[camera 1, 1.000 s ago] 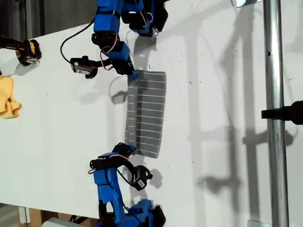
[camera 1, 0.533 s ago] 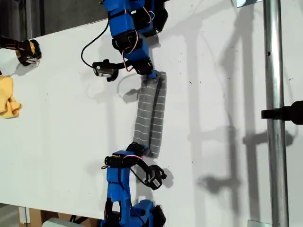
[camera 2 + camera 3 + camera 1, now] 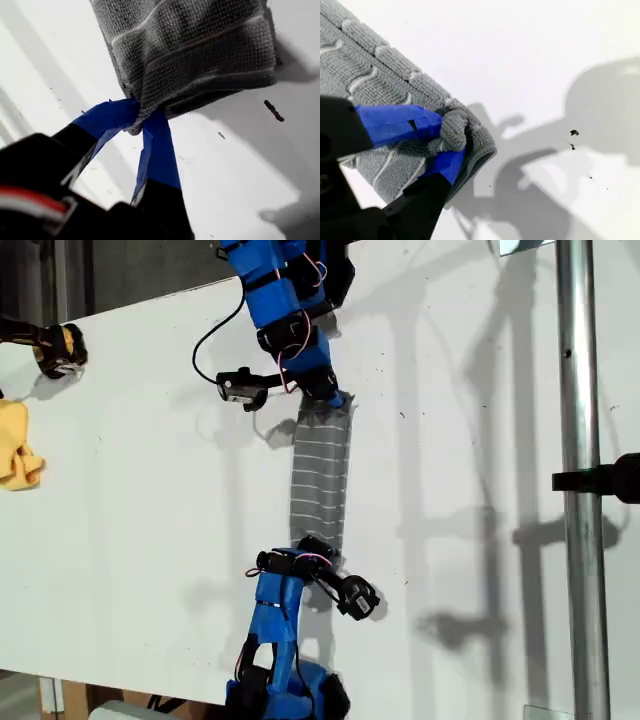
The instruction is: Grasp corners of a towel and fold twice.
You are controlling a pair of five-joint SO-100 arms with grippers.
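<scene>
Exterior view: the towel (image 3: 320, 475) lies folded into a narrow strip on the white bench (image 3: 150, 490), stretched between my two arms. First wrist view: the fingers (image 3: 155, 145) of my first gripper (image 3: 137, 122) pinch a bunched towel corner. Second wrist view: the fingers (image 3: 395, 122) of my second gripper (image 3: 447, 137) pinch a rolled-up towel corner.
</scene>
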